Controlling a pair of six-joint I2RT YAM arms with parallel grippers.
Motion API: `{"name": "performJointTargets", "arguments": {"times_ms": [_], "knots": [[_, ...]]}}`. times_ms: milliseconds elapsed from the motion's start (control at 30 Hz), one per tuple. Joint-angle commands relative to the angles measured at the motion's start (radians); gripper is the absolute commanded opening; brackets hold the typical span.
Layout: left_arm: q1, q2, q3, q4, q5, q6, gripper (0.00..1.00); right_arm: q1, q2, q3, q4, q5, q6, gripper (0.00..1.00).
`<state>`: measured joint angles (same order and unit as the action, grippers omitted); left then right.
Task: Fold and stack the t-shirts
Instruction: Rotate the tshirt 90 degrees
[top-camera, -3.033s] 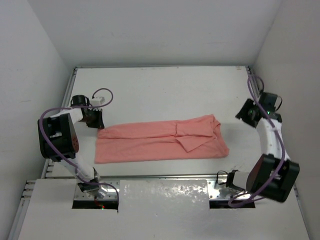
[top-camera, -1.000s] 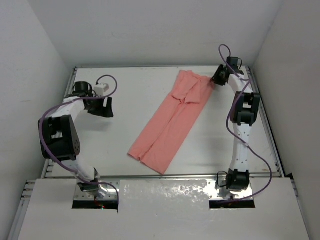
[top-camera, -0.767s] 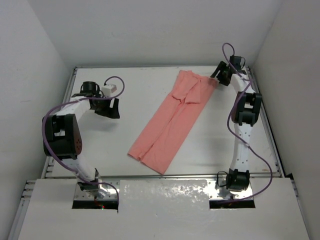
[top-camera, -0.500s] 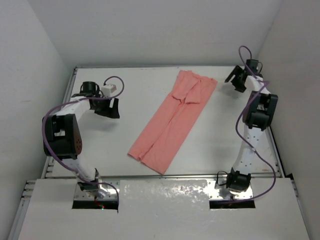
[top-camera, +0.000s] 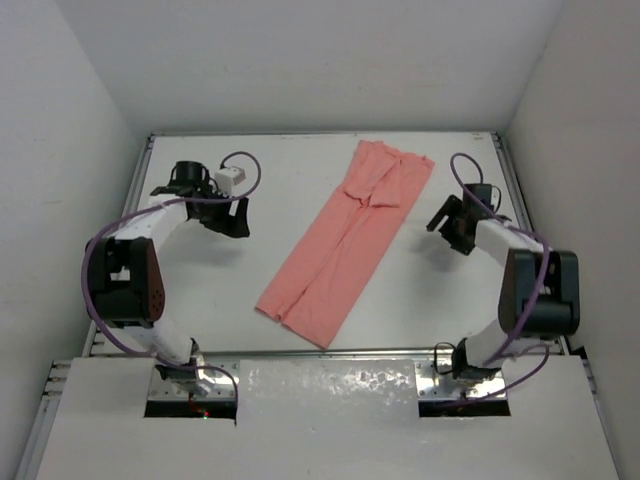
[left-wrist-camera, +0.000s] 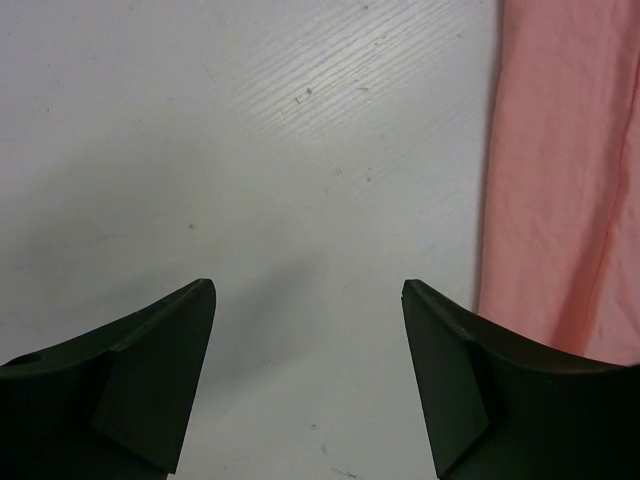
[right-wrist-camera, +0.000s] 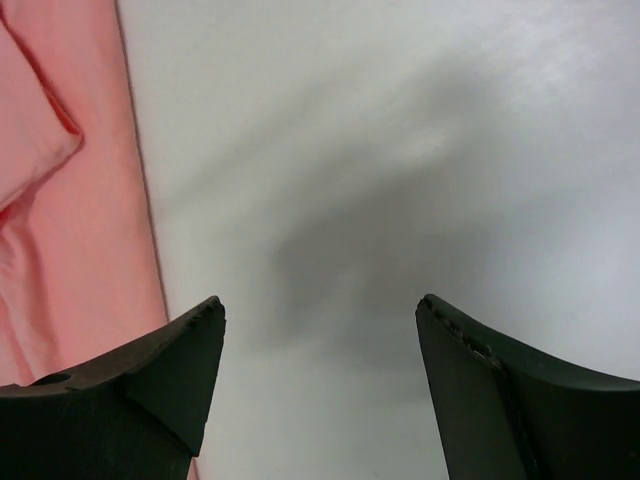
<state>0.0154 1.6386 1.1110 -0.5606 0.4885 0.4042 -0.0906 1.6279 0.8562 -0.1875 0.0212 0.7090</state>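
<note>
I work over a white, faintly scuffed table (top-camera: 300, 180), boxed by plain white walls (top-camera: 300, 60) left, right and far. A metal rail (top-camera: 138, 182) lines its left edge; a glossy panel (top-camera: 330, 395) spans the near side.

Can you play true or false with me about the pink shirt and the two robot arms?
1. The t-shirt is pink. True.
2. The left end effector is squeezing the t-shirt. False: it is open over bare table, beside the shirt.
3. The right end effector is open and holds nothing. True.
4. Two t-shirts are stacked up. False: there is only one, lying flat in a long slanted strip.
</note>
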Motion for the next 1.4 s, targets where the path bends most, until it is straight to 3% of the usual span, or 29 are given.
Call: {"name": "performJointTargets", "arguments": {"times_ms": [0,133,233,333,467,533,633,833,967,1133,1267,1300,1367], "knots": [[-0.008,-0.054,0.003,0.019,0.036,0.001,0.73,0.006,-0.212,-0.106,0.034,0.100,0.052,0.76],[-0.028,-0.072,-0.020,0.042,0.047,-0.031,0.73,0.029,-0.477,-0.268,-0.021,0.111,0.076,0.76],[-0.037,-0.080,-0.033,0.050,0.048,-0.042,0.73,0.060,-0.584,-0.364,-0.093,0.077,0.113,0.75],[-0.043,-0.089,-0.034,0.059,0.036,-0.057,0.73,0.188,-0.727,-0.497,-0.136,0.051,0.219,0.73],[-0.051,-0.094,-0.053,0.087,0.042,-0.073,0.73,0.458,-0.856,-0.600,-0.089,0.088,0.436,0.68],[-0.057,-0.092,-0.066,0.099,0.044,-0.077,0.73,0.558,-0.840,-0.602,-0.092,0.161,0.480,0.67],[-0.066,-0.089,-0.077,0.109,0.076,-0.082,0.73,0.811,-0.735,-0.583,-0.040,0.197,0.595,0.67],[-0.080,-0.128,-0.089,0.114,0.070,-0.097,0.73,1.063,-0.421,-0.482,0.186,0.194,0.707,0.66],[-0.081,-0.164,-0.092,0.114,0.064,-0.110,0.73,1.100,-0.283,-0.454,0.301,0.135,0.750,0.64],[-0.081,-0.201,-0.111,0.108,0.027,-0.091,0.73,1.100,-0.152,-0.405,0.321,0.054,0.756,0.52],[-0.081,-0.233,-0.126,0.105,0.035,-0.088,0.72,1.100,-0.209,-0.525,0.421,0.058,0.837,0.33],[-0.081,-0.237,-0.128,0.096,0.039,-0.085,0.72,1.097,-0.221,-0.555,0.422,0.092,0.843,0.24],[-0.083,-0.246,-0.128,0.079,0.070,-0.059,0.69,1.089,-0.235,-0.562,0.395,0.108,0.822,0.15]]}}
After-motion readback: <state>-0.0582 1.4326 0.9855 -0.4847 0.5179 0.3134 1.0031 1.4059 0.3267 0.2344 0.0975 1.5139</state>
